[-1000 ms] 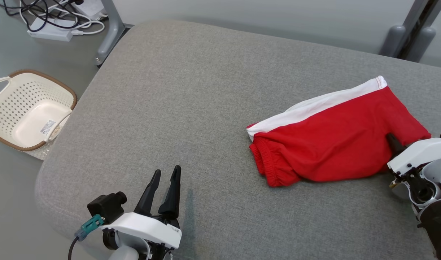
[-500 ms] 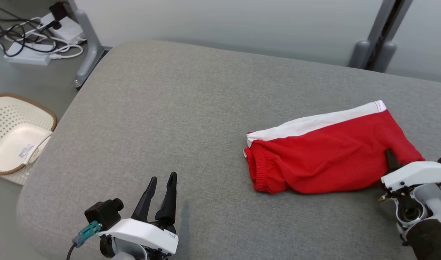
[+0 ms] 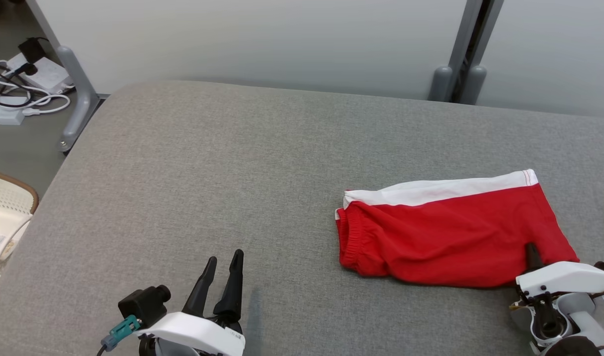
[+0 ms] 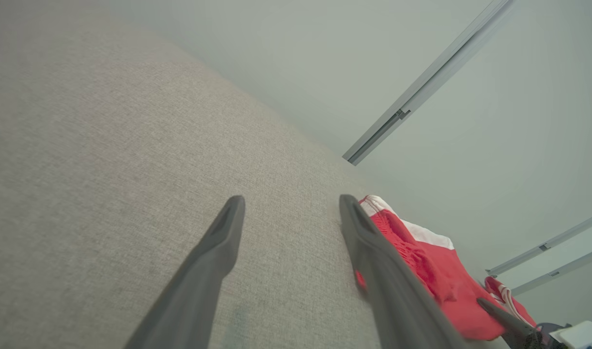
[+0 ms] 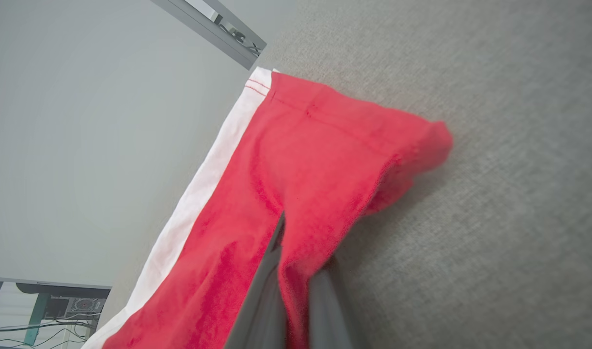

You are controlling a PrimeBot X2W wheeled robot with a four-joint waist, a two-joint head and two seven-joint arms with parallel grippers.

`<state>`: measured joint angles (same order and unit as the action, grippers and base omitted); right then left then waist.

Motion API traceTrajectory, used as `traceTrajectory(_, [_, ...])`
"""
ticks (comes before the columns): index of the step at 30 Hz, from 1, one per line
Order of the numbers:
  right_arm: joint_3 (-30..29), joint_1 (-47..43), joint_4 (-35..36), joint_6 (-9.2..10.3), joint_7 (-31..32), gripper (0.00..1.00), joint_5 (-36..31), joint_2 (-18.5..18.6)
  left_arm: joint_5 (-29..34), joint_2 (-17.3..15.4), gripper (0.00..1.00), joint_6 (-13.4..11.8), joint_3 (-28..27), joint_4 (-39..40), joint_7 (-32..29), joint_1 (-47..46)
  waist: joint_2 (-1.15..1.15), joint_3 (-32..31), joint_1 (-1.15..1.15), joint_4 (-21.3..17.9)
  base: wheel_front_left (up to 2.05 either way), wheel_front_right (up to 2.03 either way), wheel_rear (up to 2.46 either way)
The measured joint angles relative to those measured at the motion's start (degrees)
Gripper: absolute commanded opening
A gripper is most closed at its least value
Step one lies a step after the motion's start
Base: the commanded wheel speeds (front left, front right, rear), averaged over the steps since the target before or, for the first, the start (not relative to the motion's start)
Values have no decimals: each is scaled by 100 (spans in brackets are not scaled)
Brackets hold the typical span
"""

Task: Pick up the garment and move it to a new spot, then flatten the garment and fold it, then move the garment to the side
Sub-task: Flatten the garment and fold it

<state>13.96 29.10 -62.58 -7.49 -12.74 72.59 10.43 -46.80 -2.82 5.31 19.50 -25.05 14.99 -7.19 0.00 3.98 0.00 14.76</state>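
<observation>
Tilts head camera upward since earlier. Holds left end effector [image 3: 225, 255] wide, idle. Clamps right end effector [image 3: 531, 249] on near edge of red shorts [image 3: 445, 237], at grey cushion's [image 3: 233, 173] right. Seems folding step; calls for bringing right end over onto the rest.

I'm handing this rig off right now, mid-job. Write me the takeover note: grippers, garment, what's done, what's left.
Left gripper: open, holding nothing, over bare gray cushion at its near left.
Right gripper: shut on the near right edge of the red garment.
Garment: lies on the cushion's right half and looks folded flat, with its white band along the far edge.
Done, by the look of it: flattening.
Left: fold the garment's right end over onto the rest, then let go.
</observation>
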Motion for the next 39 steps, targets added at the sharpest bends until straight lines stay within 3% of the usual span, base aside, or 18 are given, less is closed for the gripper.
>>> traceTrajectory(12, [177,189,299,0,-91,0,-216,-126,-33,2,100,10,62,-41,0,-42,0,-4,0,-63,0,0,0])
traceTrajectory(25, [1161,-144,1764,0,-190,0,-967,-383,44,1,100,4,-54,-211,0,129,0,-345,0,203,0,0,0])
traceTrajectory(39, [2128,-494,1549,0,18,0,-1623,-641,144,1,100,-59,-114,-240,0,222,0,-475,0,366,0,0,0])
